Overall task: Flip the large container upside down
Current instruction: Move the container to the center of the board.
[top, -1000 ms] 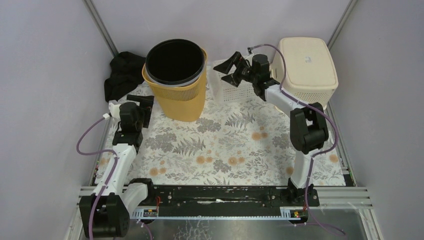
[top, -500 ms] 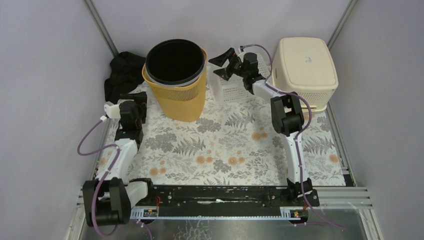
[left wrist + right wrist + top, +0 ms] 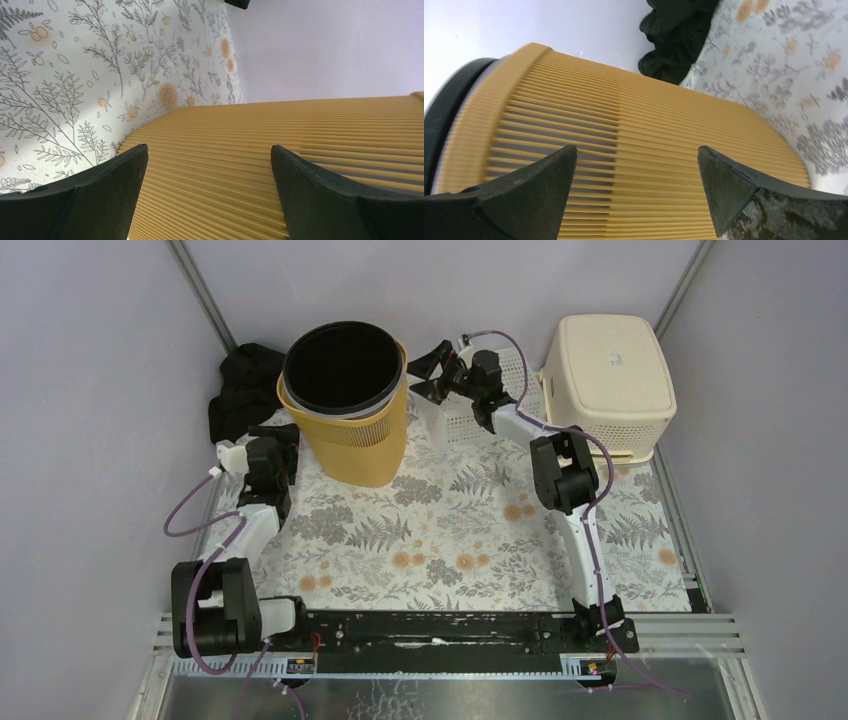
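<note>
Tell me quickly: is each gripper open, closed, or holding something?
Left gripper: open, holding nothing, facing the yellow bin.
Right gripper: open, holding nothing, facing it too.

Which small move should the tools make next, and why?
Probably bring both inward to press the yellow bin from opposite sides. The left tool and right tool stand open, flanking its ribbed wall. It stands mouth up, and nothing is gripped yet.
</note>
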You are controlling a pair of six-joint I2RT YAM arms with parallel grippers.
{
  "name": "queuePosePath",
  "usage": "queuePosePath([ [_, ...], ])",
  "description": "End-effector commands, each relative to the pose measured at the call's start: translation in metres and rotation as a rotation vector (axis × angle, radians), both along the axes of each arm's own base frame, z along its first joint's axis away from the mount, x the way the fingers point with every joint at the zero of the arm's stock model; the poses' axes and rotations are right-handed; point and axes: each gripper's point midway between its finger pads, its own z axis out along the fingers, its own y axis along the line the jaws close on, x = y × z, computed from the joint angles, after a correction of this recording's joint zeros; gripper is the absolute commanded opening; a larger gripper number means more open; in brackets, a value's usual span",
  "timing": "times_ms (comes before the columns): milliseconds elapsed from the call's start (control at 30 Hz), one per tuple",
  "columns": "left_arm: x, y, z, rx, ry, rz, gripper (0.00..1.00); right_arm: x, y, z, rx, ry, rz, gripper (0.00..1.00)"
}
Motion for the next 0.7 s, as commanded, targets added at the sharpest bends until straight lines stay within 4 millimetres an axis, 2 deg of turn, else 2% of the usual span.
queuePosePath([
  [0,0.014,0.000,0.020,0.031,-0.068,-0.031,1.00,-0.059,0.025,0.020,0.033,-0.082,0.141,0.98],
  [200,0.007,-0.007,0.008,0.022,-0.056,-0.062,1.00,-0.104,0.019,0.014,0.036,-0.084,0.178,0.97],
  [367,0.002,-0.011,0.005,0.020,-0.055,-0.085,0.99,-0.146,0.023,0.018,0.021,-0.105,0.222,0.97],
  [533,-0.004,-0.016,0.007,0.029,-0.058,-0.113,0.99,-0.198,0.025,0.017,-0.063,-0.158,0.264,0.97],
  [667,-0.005,-0.026,0.008,0.018,-0.064,-0.164,0.98,-0.240,0.020,0.017,-0.103,-0.174,0.290,0.97],
])
